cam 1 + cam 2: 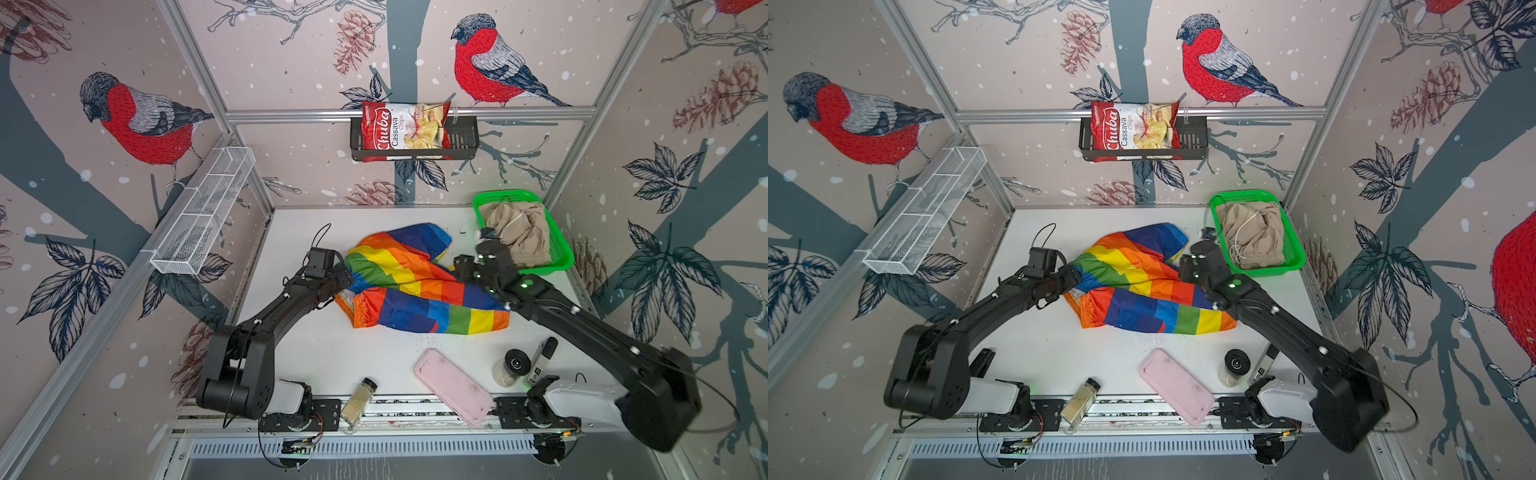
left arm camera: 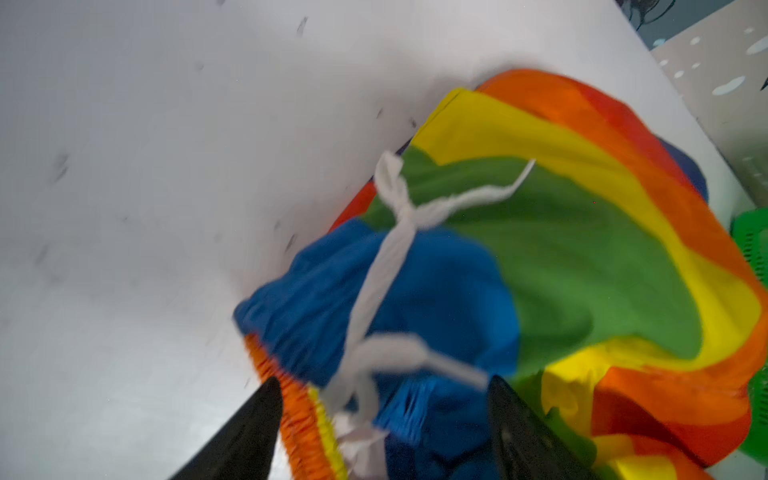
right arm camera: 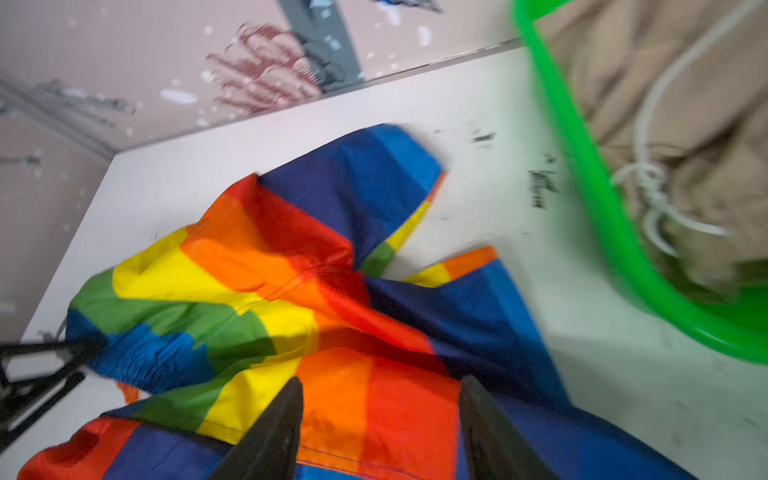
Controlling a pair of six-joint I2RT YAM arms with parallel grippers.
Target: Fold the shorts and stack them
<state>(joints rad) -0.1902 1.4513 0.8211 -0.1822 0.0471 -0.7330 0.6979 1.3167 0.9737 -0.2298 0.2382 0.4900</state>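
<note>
**Top views:** In both top views the rainbow shorts point(image 1: 415, 286) lie crumpled in the middle of the table point(image 1: 299, 353), legs splayed and no fold made. The left gripper point(image 1: 345, 275) is at their waistband end. The right gripper point(image 1: 458, 266) is at the opposite edge, near the green basket point(image 1: 512, 194). The beige shorts point(image 1: 519, 232) lie bunched inside that basket, with neither arm on them.

**Left wrist view:** The picture is blurred. The left gripper point(image 2: 382, 380) has its jaws apart, straddling the gathered waistband point(image 2: 291, 332) and the white drawstring point(image 2: 395, 249). It pinches nothing.

**Right wrist view:** The right gripper point(image 3: 382, 380) also has its jaws apart, just above a red-and-orange panel of the rainbow shorts point(image 3: 291, 266). It holds nothing. The basket point(image 3: 582, 166) with the beige shorts point(image 3: 685, 124) is close alongside.

**Progress:** The job looks barely begun. The rainbow pair needs flattening and folding. The beige pair has to come out of the basket and be folded too. No stack exists yet.
</note>
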